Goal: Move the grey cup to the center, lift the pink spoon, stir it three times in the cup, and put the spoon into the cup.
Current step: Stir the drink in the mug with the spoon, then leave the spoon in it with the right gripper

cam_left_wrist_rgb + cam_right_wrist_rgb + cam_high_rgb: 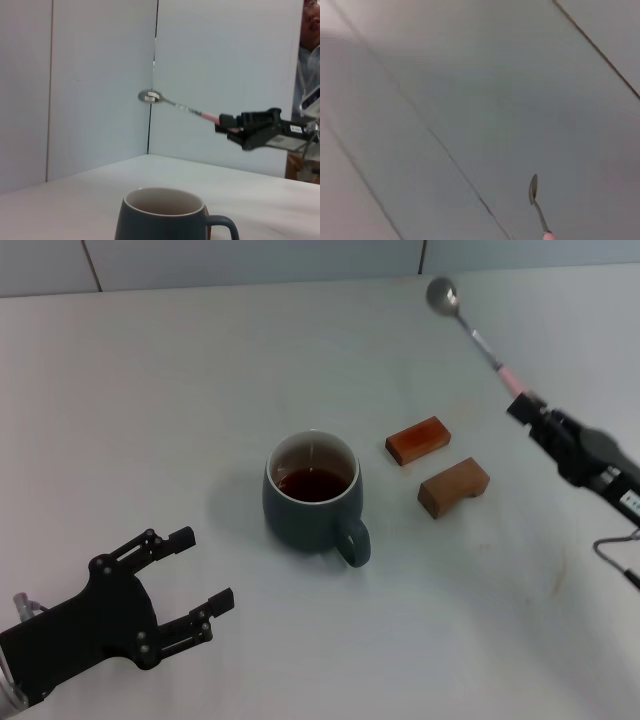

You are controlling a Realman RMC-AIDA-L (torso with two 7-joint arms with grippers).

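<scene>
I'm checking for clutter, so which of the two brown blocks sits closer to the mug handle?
The lighter tan block, nearer the robot. The orange-brown block lies farther back from the grey cup.

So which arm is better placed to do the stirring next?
The right. The right gripper already grips the pink spoon by its handle, lifted clear of the table, bowl end free. The left gripper rests open near the grey cup, holding nothing. The cup already stands mid-table, liquid inside.

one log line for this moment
right pincer: holds pink spoon aloft | left pincer: open, idle | grey cup: centered, spoon not in
</scene>
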